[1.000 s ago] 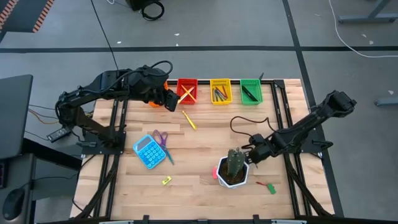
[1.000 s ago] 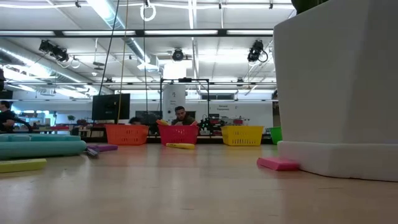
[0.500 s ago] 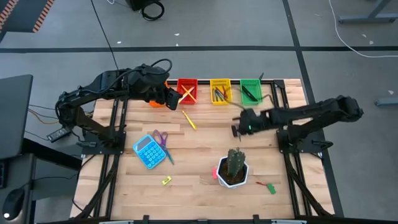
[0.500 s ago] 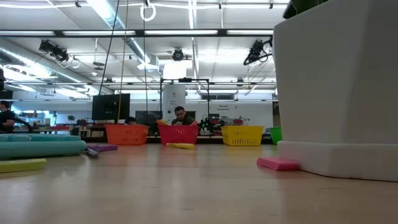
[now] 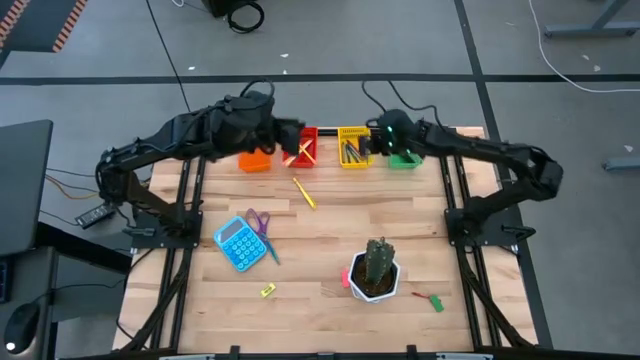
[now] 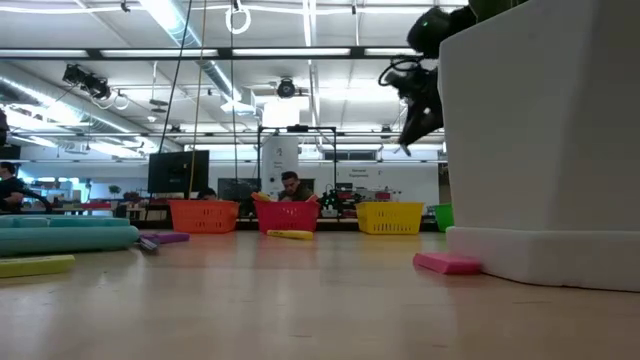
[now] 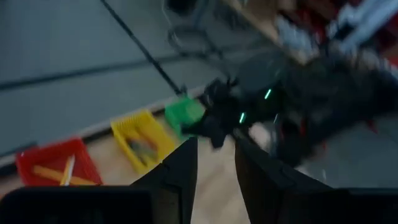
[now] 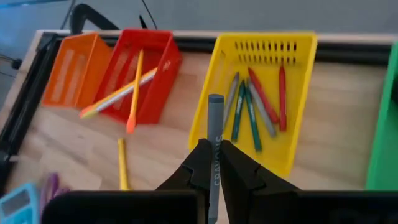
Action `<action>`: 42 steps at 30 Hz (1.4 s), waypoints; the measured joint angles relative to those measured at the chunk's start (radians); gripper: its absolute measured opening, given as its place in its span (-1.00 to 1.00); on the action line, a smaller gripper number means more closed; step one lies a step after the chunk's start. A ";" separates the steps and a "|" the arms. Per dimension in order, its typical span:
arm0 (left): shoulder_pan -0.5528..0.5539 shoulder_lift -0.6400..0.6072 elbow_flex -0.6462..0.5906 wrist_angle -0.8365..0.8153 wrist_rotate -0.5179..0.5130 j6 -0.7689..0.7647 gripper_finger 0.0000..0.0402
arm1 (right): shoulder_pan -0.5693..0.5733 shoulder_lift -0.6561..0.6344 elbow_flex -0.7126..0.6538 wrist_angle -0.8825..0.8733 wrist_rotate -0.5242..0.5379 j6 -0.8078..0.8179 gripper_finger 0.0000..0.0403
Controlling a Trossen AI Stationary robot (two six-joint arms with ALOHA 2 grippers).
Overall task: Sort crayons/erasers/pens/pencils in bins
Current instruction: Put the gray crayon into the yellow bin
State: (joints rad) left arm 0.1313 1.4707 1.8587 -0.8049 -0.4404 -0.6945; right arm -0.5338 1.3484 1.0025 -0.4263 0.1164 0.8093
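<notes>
Along the frame's top edge, my right claw (image 8: 215, 163) pinches a grey crayon (image 8: 215, 134) above the yellow bin (image 8: 298, 45) — left claw (image 7: 214, 165) narrow, empty.

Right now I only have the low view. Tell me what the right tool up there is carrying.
Observer: The right tool is shut on a short grey wax crayon.
Operator: Say which bin it is at.
Observer: It hangs by the yellow slotted plastic bin, which already holds red, green and grey crayons.
Operator: Report the left arm too.
Observer: The left tool is open beside the red slotted plastic bin, where two long pencils lie crossed.
</notes>
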 joint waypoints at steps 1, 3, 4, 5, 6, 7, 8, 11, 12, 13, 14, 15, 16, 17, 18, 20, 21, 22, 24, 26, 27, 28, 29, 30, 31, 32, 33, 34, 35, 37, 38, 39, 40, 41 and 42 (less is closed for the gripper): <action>0.004 0.007 0.000 0.044 -0.033 0.000 -0.42 | -0.016 0.032 0.025 0.002 -0.016 -0.014 -0.85; 0.015 0.022 0.000 0.143 -0.067 0.028 -0.42 | -0.043 0.097 0.065 -0.003 -0.052 -0.043 -0.85; 0.025 0.024 0.000 0.166 -0.062 0.064 -0.42 | -0.052 0.130 0.086 -0.002 -0.068 -0.058 -0.85; 0.036 0.024 0.000 0.190 -0.051 0.107 -0.42 | -0.060 0.160 0.104 0.000 -0.087 -0.073 -0.85; 0.044 0.024 0.000 0.213 -0.043 0.139 -0.43 | -0.066 0.190 0.122 -0.004 -0.096 -0.086 -0.85; 0.054 0.022 0.000 0.229 -0.041 0.160 -0.44 | -0.070 0.217 0.140 -0.005 -0.105 -0.096 -0.85; 0.067 0.021 0.000 0.237 -0.038 0.170 -0.44 | -0.076 0.242 0.154 -0.005 -0.111 -0.105 -0.85; 0.114 0.018 0.000 0.289 -0.035 0.177 -0.45 | -0.090 0.302 0.177 -0.010 -0.119 -0.108 -0.85; 0.131 0.016 0.000 0.312 -0.035 0.182 -0.45 | -0.094 0.317 0.180 -0.011 -0.121 -0.106 -0.85; 0.149 0.014 0.000 0.335 -0.033 0.189 -0.45 | -0.099 0.329 0.181 -0.011 -0.124 -0.106 -0.85; 0.169 0.011 0.000 0.349 -0.028 0.199 -0.45 | -0.103 0.339 0.181 -0.014 -0.125 -0.107 -0.85; 0.190 0.007 0.000 0.357 -0.016 0.206 -0.44 | -0.107 0.348 0.181 -0.013 -0.125 -0.110 -0.85; 0.211 0.004 0.000 0.366 -0.004 0.210 -0.44 | -0.113 0.356 0.181 -0.012 -0.125 -0.112 -0.85; 0.230 0.002 0.000 0.383 0.003 0.214 -0.44 | -0.118 0.364 0.181 -0.011 -0.125 -0.114 -0.85; 0.248 0.001 0.000 0.398 0.009 0.214 -0.43 | -0.125 0.371 0.181 -0.010 -0.125 -0.114 -0.85; 0.285 0.001 0.000 0.419 0.018 0.214 -0.43 | -0.140 0.385 0.182 -0.010 -0.126 -0.118 -0.85; 0.302 0.001 0.000 0.426 0.019 0.214 -0.44 | -0.147 0.393 0.183 -0.009 -0.126 -0.119 -0.85; 0.318 0.001 0.000 0.436 0.019 0.215 -0.44 | -0.155 0.400 0.183 -0.010 -0.126 -0.122 -0.85; 0.348 0.001 0.000 0.457 0.018 0.216 -0.45 | -0.167 0.414 0.183 -0.011 -0.125 -0.127 -0.85; 0.375 0.001 0.000 0.469 0.018 0.218 -0.45 | -0.177 0.427 0.183 -0.005 -0.125 -0.143 -0.85; 0.389 0.001 0.000 0.475 0.019 0.221 -0.45 | -0.182 0.433 0.183 0.001 -0.126 -0.150 -0.85; 0.402 0.001 0.000 0.483 0.018 0.221 -0.44 | -0.187 0.440 0.183 0.005 -0.126 -0.155 -0.85; 0.416 0.001 0.000 0.493 0.018 0.221 -0.44 | -0.191 0.446 0.183 0.008 -0.128 -0.155 -0.85; 0.429 0.001 0.000 0.506 0.018 0.221 -0.43 | -0.195 0.454 0.183 0.009 -0.132 -0.155 -0.85; 0.442 0.001 0.000 0.520 0.018 0.222 -0.43 | -0.198 0.461 0.183 0.011 -0.133 -0.153 -0.85; 0.455 0.001 0.000 0.528 0.017 0.221 -0.43 | -0.199 0.470 0.183 0.015 -0.137 -0.151 -0.85; 0.468 0.001 0.000 0.536 0.016 0.221 -0.44 | -0.200 0.478 0.183 0.015 -0.137 -0.151 -0.85; 0.479 0.001 0.000 0.542 0.015 0.221 -0.44 | -0.201 0.486 0.183 0.018 -0.138 -0.150 -0.85; 0.489 0.001 0.000 0.546 0.014 0.221 -0.45 | -0.200 0.493 0.183 0.024 -0.140 -0.151 -0.85; 0.503 0.001 0.000 0.549 0.013 0.221 -0.45 | -0.197 0.504 0.183 0.038 -0.142 -0.150 -0.85; 0.508 0.001 0.000 0.547 0.014 0.228 -0.45 | -0.197 0.509 0.183 0.046 -0.143 -0.149 -0.85; 0.511 0.001 0.000 0.547 0.015 0.238 -0.45 | -0.197 0.514 0.183 0.051 -0.143 -0.149 -0.85; 0.512 0.001 0.000 0.546 0.015 0.254 -0.44 | -0.197 0.520 0.183 0.058 -0.144 -0.149 -0.85; 0.512 0.001 0.000 0.546 0.015 0.264 -0.44 | -0.197 0.524 0.183 0.061 -0.144 -0.147 -0.85; 0.512 0.001 0.000 0.546 0.015 0.272 -0.44 | -0.197 0.526 0.183 0.059 -0.144 -0.143 -0.85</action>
State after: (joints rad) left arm 0.6434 1.4719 1.8587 -0.2584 -0.4252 -0.4220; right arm -0.7307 1.8744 1.1851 -0.3677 -0.0274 0.6663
